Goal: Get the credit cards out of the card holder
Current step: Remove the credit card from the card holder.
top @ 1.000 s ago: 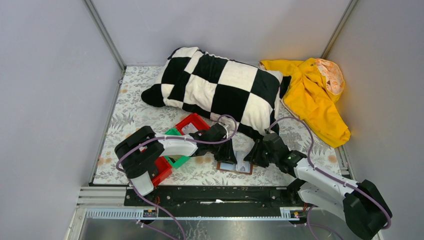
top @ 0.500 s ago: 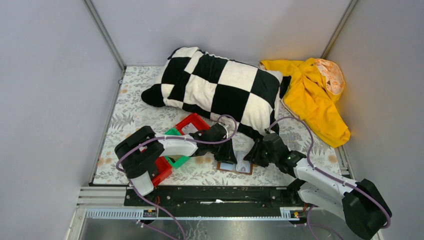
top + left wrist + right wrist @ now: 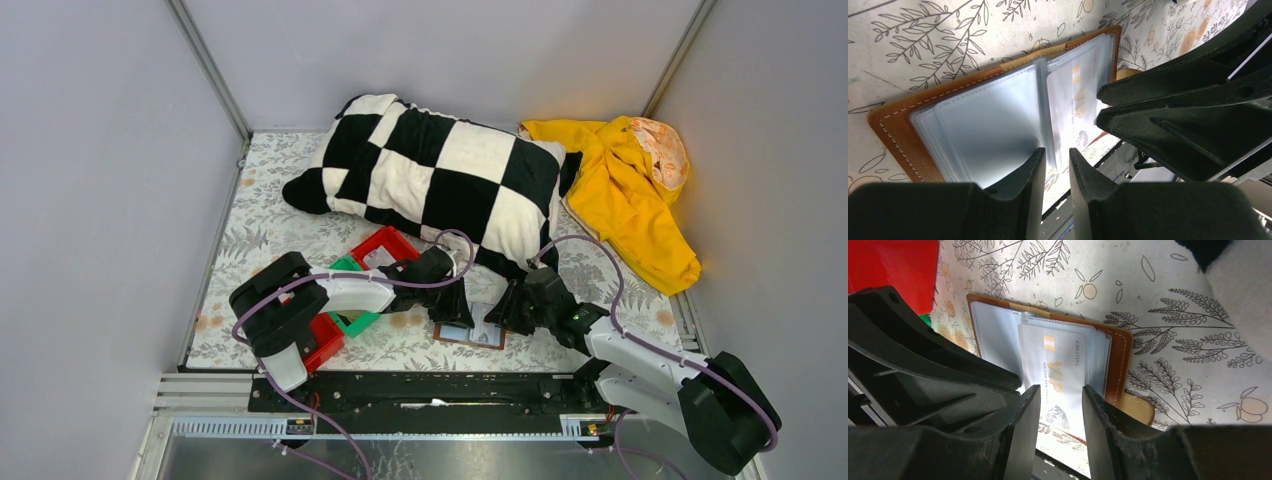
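Observation:
The card holder [image 3: 470, 334] lies open on the floral cloth near the front edge, brown leather [image 3: 898, 125] around clear sleeves [image 3: 995, 335]. A white credit card [image 3: 1058, 365] with gold "VIP" lettering sits in the right-hand sleeve [image 3: 1075, 95]. My left gripper [image 3: 1056, 155] is down at the holder's middle fold, its jaws a narrow gap apart with nothing clamped [image 3: 452, 312]. My right gripper [image 3: 1060, 390] is open over the near end of the card, one finger on each side of it, not closed on it [image 3: 510, 318]. Its black fingers [image 3: 1173, 110] fill the right of the left wrist view.
A red bin [image 3: 385, 247], a green bin [image 3: 355, 322] and another red bin [image 3: 326, 342] stand left of the holder under the left arm. A checkered pillow [image 3: 440, 175] and a yellow cloth [image 3: 625, 190] lie behind. The black front rail [image 3: 430, 388] runs just below the holder.
The right arm has crept slightly left toward the holder. The left arm and the holder have not moved.

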Robot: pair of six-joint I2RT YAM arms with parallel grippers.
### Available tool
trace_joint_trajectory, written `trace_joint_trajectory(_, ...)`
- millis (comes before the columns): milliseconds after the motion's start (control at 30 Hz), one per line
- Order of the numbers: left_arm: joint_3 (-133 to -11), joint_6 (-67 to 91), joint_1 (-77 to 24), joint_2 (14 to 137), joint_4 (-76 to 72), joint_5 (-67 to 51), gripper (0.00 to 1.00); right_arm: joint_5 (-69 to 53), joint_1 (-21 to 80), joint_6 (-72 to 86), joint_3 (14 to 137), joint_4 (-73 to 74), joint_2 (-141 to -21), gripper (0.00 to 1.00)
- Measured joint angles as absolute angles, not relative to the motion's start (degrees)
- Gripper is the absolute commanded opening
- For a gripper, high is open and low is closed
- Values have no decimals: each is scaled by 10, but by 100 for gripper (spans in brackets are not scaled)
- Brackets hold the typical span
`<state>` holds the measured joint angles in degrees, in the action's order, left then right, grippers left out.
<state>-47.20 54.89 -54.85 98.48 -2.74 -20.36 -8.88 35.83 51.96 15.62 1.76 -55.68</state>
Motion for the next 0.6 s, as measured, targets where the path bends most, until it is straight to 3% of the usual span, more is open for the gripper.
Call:
trace_joint_trajectory(367,-470,551,-548,985,-35,-204,22,-101,358,530,147,-21,-571,43)
trace_joint_trajectory(600,-460,554,-547,985,-48,-207,27,-102,358,536,142,-30,-570,43)
